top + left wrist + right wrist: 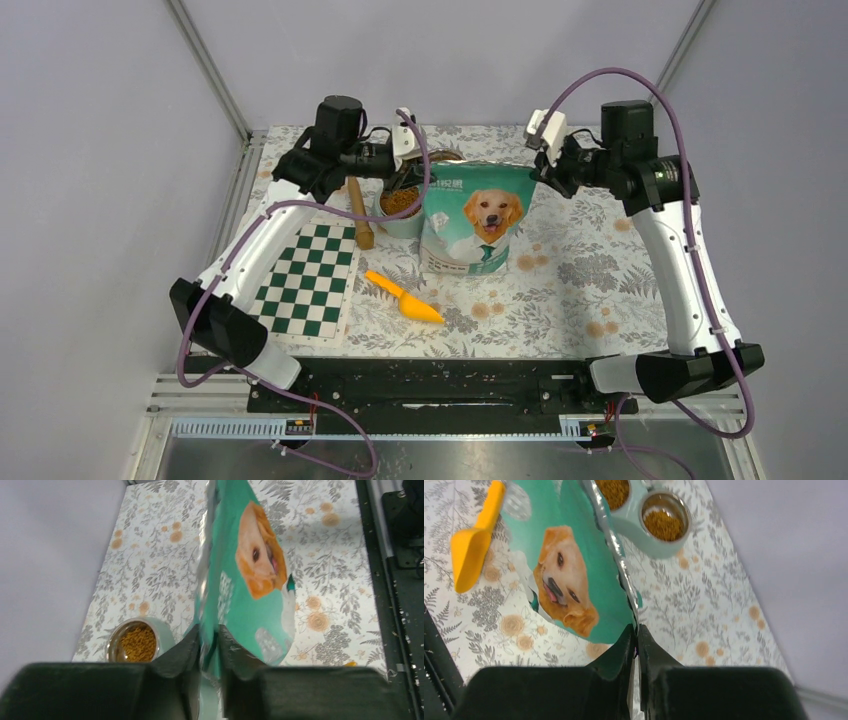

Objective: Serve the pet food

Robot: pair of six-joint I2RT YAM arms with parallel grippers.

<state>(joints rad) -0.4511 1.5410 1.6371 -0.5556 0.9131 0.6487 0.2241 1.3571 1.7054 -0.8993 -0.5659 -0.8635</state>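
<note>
Your left gripper (pixel 209 650) and right gripper (pixel 636 647) each pinch a top corner of the dog-food bag (pixel 475 215), likely steadying it upright beside the bowl (pixel 651 542) of kibble (pixel 664 525)

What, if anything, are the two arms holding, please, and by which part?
The bag: the left fingers and the right fingers each pinch a top corner.

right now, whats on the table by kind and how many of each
food bag: 1
orange scoop: 1
steel bowls: 2, both holding kibble
checkered mat: 1
wooden stick: 1
total: 6
</note>
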